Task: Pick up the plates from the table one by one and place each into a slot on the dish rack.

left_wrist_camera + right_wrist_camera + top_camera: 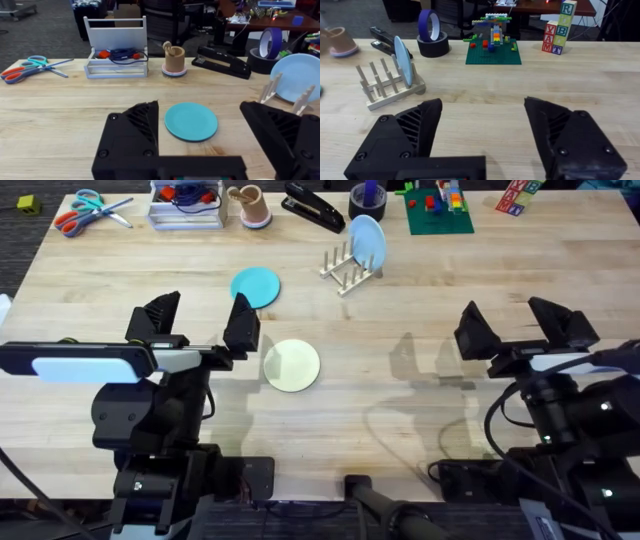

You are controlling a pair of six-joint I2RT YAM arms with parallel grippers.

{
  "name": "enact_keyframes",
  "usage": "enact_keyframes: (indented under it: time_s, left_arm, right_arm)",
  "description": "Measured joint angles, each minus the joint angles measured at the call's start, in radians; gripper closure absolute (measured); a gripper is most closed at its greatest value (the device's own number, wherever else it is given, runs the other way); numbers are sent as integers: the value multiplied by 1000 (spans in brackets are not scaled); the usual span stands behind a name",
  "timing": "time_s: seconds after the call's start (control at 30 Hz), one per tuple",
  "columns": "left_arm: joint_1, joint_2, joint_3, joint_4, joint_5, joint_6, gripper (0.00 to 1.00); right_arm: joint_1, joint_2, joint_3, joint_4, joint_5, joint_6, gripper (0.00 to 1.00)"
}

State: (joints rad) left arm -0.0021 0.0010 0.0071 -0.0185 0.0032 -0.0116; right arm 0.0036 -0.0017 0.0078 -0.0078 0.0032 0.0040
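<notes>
A teal plate [255,286] lies flat on the table [400,420], and a cream plate [292,365] lies nearer the arms. The wooden dish rack [346,273] stands farther back with a pale blue plate [367,242] upright in one slot. My left gripper [200,322] hovers open just left of the cream plate. Its wrist view has the teal plate [191,121] ahead between the fingers of the left gripper [198,112]. My right gripper [520,328] is open over bare table at the right. From the right wrist, the rack [390,87] and its blue plate [402,52] are off to the left.
Along the far edge sit scissors [85,210], a white box [187,205], a wooden cup [250,205], a black stapler [312,207], a tape roll [367,198], a green brick baseplate [438,210] and letter blocks [515,195].
</notes>
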Motion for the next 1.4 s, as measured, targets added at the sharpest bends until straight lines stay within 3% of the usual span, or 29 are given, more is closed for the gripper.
enact_keyframes:
  time_s: [0.63, 0.8, 1.07, 1.4]
  left_arm:
    - [0, 0, 1, 0, 0, 0, 7]
    - [0, 0, 45, -40, 0, 0, 7]
    - [0, 1, 291, -285, 0, 0, 7]
    - [0, 125, 580, -625, 0, -1, 7]
  right_arm:
    - [0, 0, -1, 60, 0, 3, 7]
    - [0, 0, 8, 85, 0, 3, 7]
    - [0, 10, 186, -37, 0, 3, 7]
    - [0, 177, 448, -304, -1, 3, 7]
